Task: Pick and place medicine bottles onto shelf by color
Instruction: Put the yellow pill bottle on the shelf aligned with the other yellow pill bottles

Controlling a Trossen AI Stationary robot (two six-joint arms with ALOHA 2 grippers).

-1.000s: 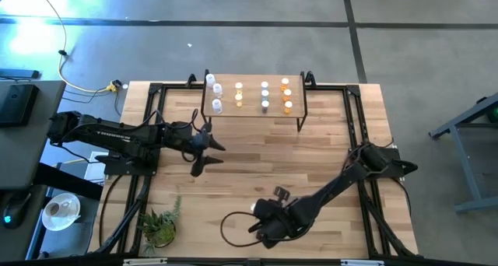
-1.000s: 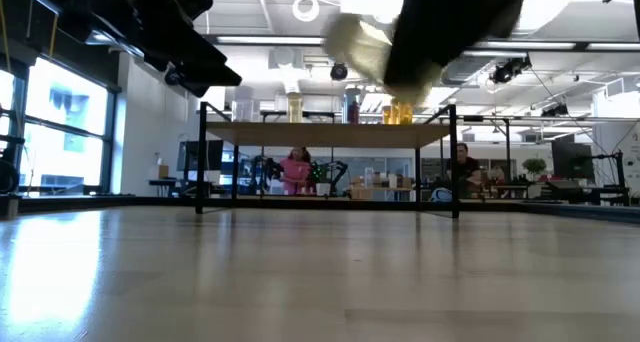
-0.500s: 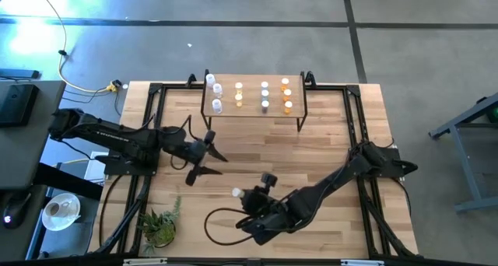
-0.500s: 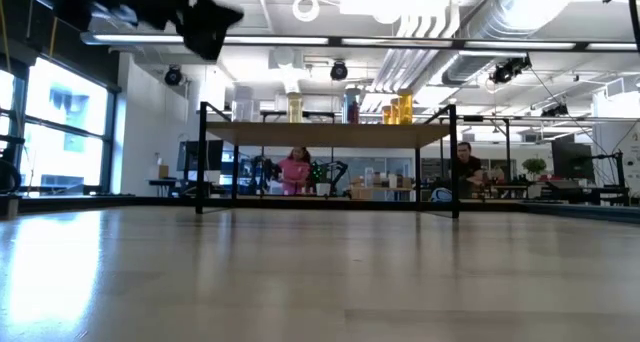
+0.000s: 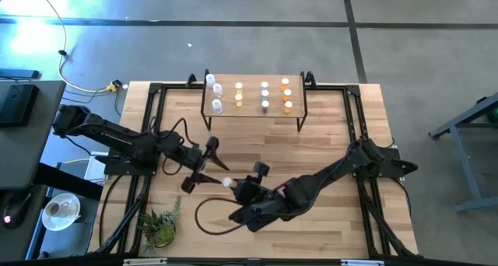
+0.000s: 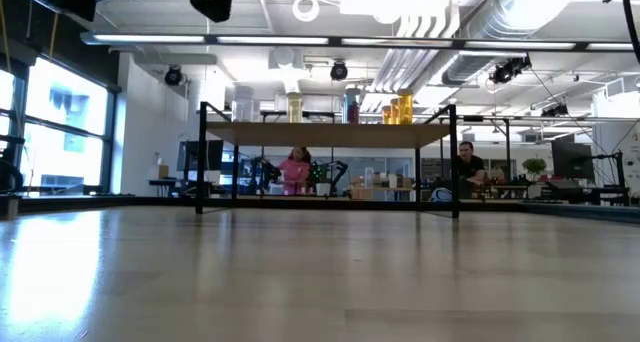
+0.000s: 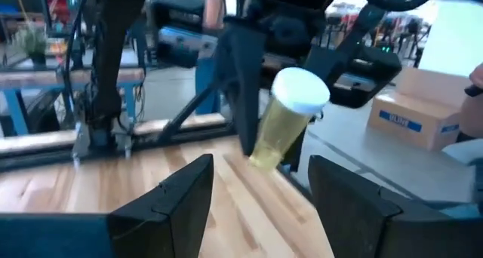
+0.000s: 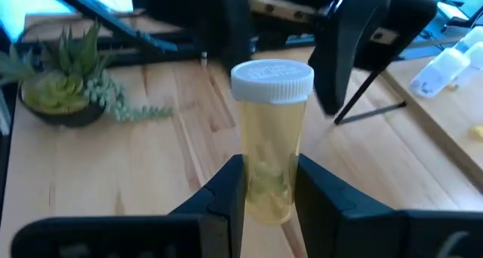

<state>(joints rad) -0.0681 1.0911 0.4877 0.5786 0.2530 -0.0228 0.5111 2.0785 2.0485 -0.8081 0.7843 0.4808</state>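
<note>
Gripping a pale yellow medicine bottle (image 8: 270,141) by its lower body, the right gripper (image 8: 266,190) is holding it upright above the table (image 5: 334,149). Just left of that bottle, the left gripper (image 7: 260,190) is hovering with fingers spread apart. Beyond both grippers, the shelf (image 5: 253,110) is carrying about a dozen bottles.

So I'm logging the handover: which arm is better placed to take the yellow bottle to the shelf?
Left: its open gripper faces the yellow bottle held by the right gripper, and sits nearer the shelf.
</note>
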